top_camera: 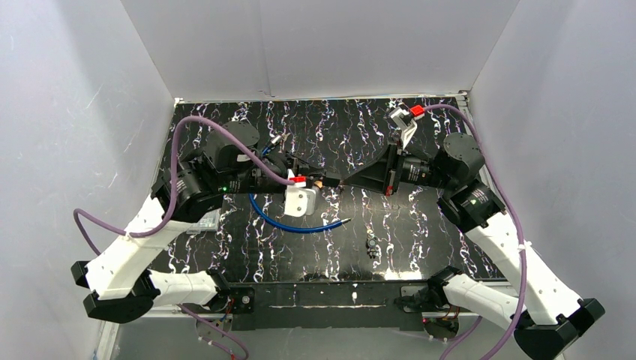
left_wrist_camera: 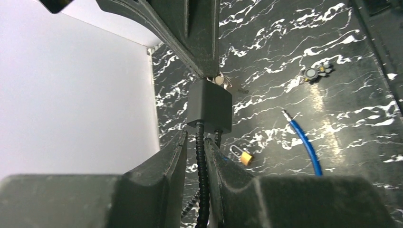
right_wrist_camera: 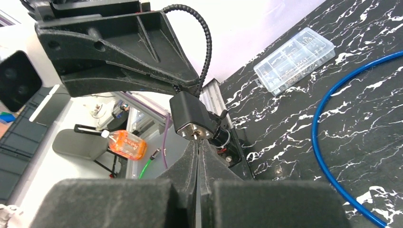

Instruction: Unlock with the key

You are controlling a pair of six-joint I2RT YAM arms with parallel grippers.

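Left wrist view showed the black box-shaped lock body (left_wrist_camera: 209, 104) held in the air above the table's middle. Its black ribbed cable (left_wrist_camera: 201, 185) was clamped between the narrowly parted fingers of the left gripper (left_wrist_camera: 197, 142). The right gripper (right_wrist_camera: 196, 142) was fully closed, pinching a small silver key (left_wrist_camera: 219, 80) at the lock's far face. Below lay a black, white-veined tabletop (top_camera: 420, 225) with a blue cable (top_camera: 296, 228), a small brass padlock (left_wrist_camera: 244, 157) and a clear plastic compartment box (right_wrist_camera: 294, 57). Plain white walls (top_camera: 322, 45) enclosed three sides.
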